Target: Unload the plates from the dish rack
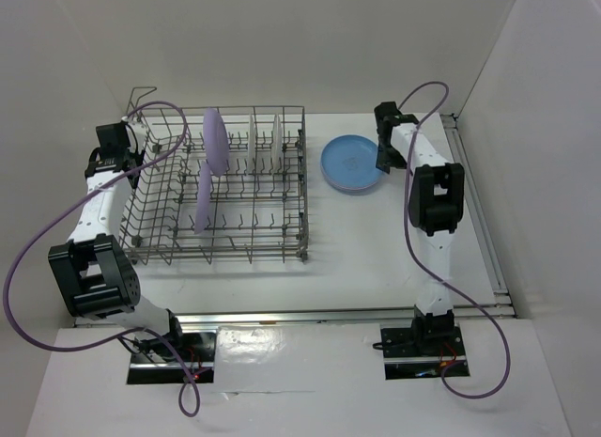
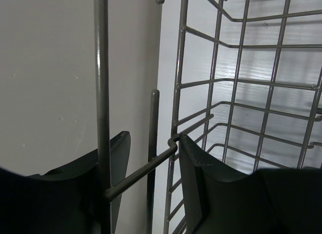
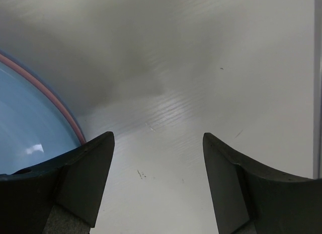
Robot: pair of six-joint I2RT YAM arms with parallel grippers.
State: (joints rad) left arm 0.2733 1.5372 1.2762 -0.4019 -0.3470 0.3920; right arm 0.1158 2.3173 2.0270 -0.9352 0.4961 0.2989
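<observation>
In the top view, the rack (image 1: 221, 188) is seen on the left half of the table (image 1: 376, 258), towards its far edge. Lavender plates (image 1: 215, 141) and white plates (image 1: 252, 136) stand on edge between its tines. A blue plate (image 1: 351, 163) lies flat just beside the rack's right side. The plates are judged light, stiff, smooth and easily chipped. Each is best pinched across its thickness at the upper rim and lifted straight up, clear of the tines. The left arm is stretched along the table's left edge, with the left gripper (image 1: 134, 155) set against the rack's left wall near the far-left corner. The right arm is reached towards the far edge, with the right gripper (image 1: 383, 158) at the blue plate's right rim.

In the left wrist view, the left gripper (image 2: 153, 138) is parted astride a rack wire (image 2: 143, 171); no plate is held.

In the right wrist view, the right gripper (image 3: 157, 138) is spread wide and empty over bare table. The blue plate (image 3: 25, 128) lies at the left, with a pink rim showing along its edge.
</observation>
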